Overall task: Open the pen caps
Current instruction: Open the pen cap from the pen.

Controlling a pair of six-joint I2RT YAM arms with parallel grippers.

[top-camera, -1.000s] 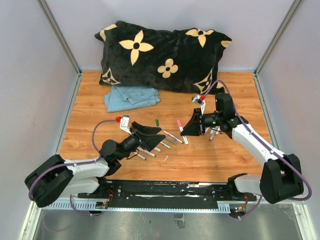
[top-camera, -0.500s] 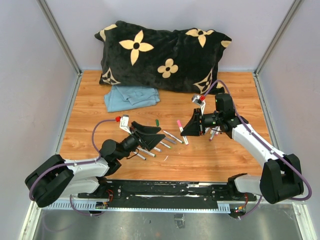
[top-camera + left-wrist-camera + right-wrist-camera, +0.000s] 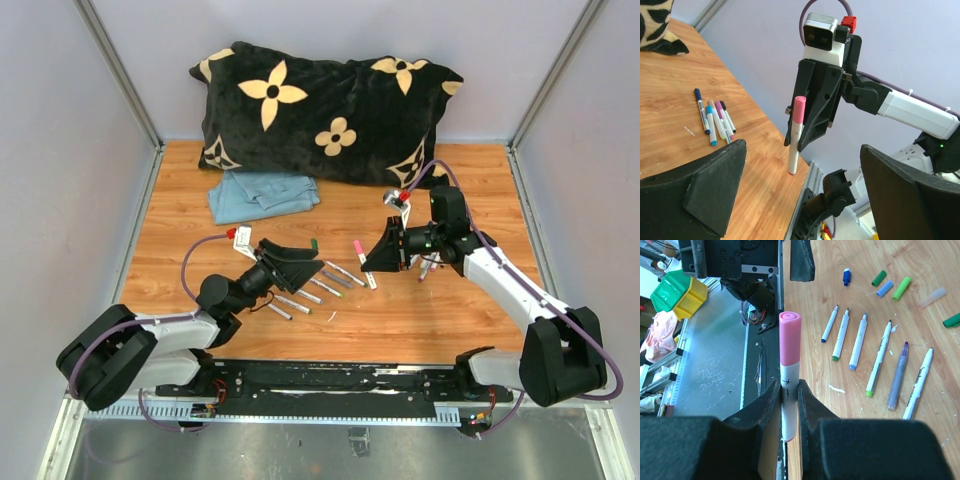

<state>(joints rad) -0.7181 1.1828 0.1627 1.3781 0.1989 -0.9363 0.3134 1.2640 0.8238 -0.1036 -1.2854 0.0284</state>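
Seen from above, the right hand (image 3: pixel 372 262) pinches a white pen (image 3: pixel 366 270) by its barrel, the pink cap (image 3: pixel 357 245) sticking out free of its fingers. The left hand (image 3: pixel 312 268), fingers spread wide, hangs just beside it without touching. Below the left hand, uncapped pens (image 3: pixel 303 297) lie on the counter (image 3: pixel 430 320); the pillow (image 3: pixel 320 110) and blue cloth (image 3: pixel 262 193) sit well beyond both hands, leaving open wood between. From the left wrist, the cap stands ahead of that hand's spread fingers (image 3: pixel 715 190), centred in the gap; closing too low would likely seize barrel rather than cap, or strike the right hand. From the right wrist, the pinch sits on the barrel, so a skewed pull could swing or drag the pen loose. It might then drop among the loose caps (image 3: pixel 885 288) or short of the counter's near edge, which runs well away from this hand.
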